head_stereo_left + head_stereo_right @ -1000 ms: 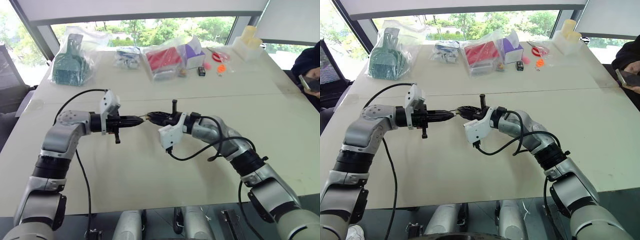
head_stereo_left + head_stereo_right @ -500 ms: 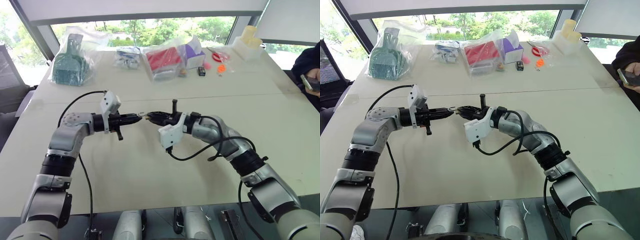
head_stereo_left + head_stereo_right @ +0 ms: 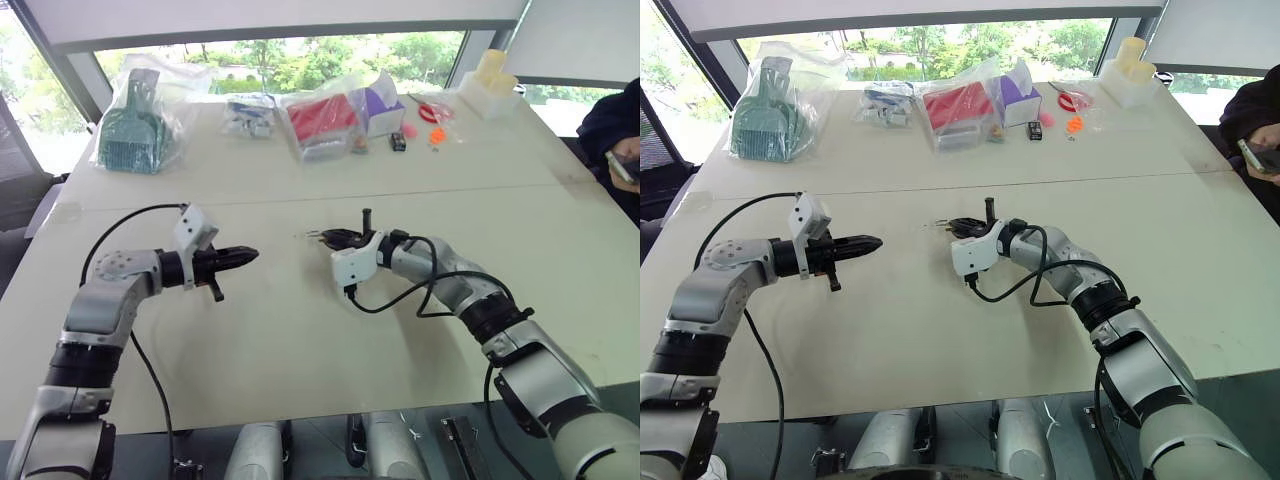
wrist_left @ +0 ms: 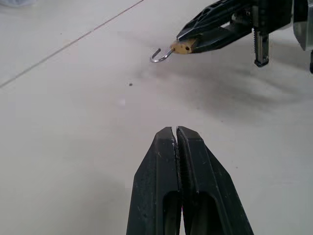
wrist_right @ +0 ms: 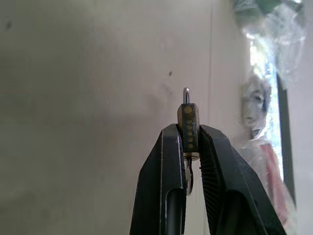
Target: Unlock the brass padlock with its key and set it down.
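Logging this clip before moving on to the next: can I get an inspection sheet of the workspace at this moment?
Surface: pale table, bare in front of the arms, a seam running across it.
Job's things: brass padlock clamped in the right gripper, above the table; its silvery shackle hangs open as a hook. Key: something sits between the jaws behind the lock in the right wrist view, cannot tell what.
Clutter: far edge holds a bagged green item, a bagged red item, a purple box, a small black box and small orange bits.
Grippers: left gripper shut, holding nothing, apart from the right.
Cables: a black cable loops off each wrist.
Surroundings: windows with greenery; a person seated at the table's right.
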### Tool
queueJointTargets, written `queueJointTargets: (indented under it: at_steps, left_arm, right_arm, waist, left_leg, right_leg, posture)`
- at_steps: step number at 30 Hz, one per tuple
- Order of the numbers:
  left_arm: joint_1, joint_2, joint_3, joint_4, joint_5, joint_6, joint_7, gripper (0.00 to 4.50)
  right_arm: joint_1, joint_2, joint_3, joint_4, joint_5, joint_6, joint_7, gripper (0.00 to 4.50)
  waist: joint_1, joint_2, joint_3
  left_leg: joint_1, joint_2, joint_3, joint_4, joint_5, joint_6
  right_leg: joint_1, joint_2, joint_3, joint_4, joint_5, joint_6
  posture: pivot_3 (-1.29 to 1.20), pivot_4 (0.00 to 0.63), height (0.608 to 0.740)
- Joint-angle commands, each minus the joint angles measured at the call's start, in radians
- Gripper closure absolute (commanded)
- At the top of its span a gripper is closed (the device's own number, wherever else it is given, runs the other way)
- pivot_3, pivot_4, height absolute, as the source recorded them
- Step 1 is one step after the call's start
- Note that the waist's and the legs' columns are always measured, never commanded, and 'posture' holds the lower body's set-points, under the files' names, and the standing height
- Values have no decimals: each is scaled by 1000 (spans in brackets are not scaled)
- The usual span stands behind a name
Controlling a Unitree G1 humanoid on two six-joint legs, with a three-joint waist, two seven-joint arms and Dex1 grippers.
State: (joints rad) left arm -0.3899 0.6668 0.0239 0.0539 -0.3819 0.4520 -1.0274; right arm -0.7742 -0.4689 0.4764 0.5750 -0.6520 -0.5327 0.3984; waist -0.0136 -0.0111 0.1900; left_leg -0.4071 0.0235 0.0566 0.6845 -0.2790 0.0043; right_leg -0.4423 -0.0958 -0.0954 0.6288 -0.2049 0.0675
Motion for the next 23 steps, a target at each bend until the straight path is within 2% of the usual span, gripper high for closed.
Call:
queueJointTargets:
  at_steps: [1,4,5,7,12,16,19,23]
  left_arm:
    - [17,-1,36,-84,-19,10,38,4439]
    - [49,-11,44,-125,-36,26,64,4439]
    - [62,-13,42,-139,-37,29,71,4500]
    - [78,-12,36,-155,-34,29,81,4500]
    - [86,1,41,-173,-42,37,80,4500]
    - [77,17,39,-176,-39,29,68,4500]
    - [69,19,37,-172,-40,29,67,4500]
    - [70,19,40,-175,-41,28,69,4500]
  right_arm:
    - [-17,8,12,-8,3,-28,-3,4500]
    - [0,-2,14,-28,16,-36,16,4500]
    - [10,-9,13,-40,20,-38,26,3483]
    - [31,-26,6,-72,35,-40,52,2690]
    - [125,-107,-54,-255,157,30,192,126]
    - [215,-131,-161,-443,368,287,361,52]
    - [259,-116,-245,-599,573,638,488,52]
    - [283,-133,-316,-748,749,957,574,52]
  waist:
    - [0,0,0]
    - [0,0,0]
    - [0,0,0]
    - [2,0,0]
    - [6,0,0]
    - [6,0,0]
    - [5,0,0]
    - [4,0,0]
  left_leg:
    - [0,0,0,0,0,0]
    - [0,0,0,0,0,0]
    - [0,0,0,0,0,0]
    - [0,0,0,0,0,0]
    - [1,0,0,0,0,0]
    - [1,0,-1,0,0,0]
    - [1,1,-1,0,0,0]
    - [1,1,-1,0,0,0]
  right_leg:
    - [0,0,0,0,0,0]
    - [0,0,0,0,0,0]
    - [0,0,0,0,0,0]
    - [0,0,0,0,0,0]
    - [1,0,0,0,0,0]
    - [1,-1,0,0,0,0]
    - [1,0,0,0,0,0]
    - [1,0,0,0,0,0]
  posture:
    - [0,150,740]
    - [0,150,740]
    - [0,150,740]
    - [0,150,740]
    - [0,150,740]
    - [0,150,740]
    - [0,150,740]
    - [0,150,740]
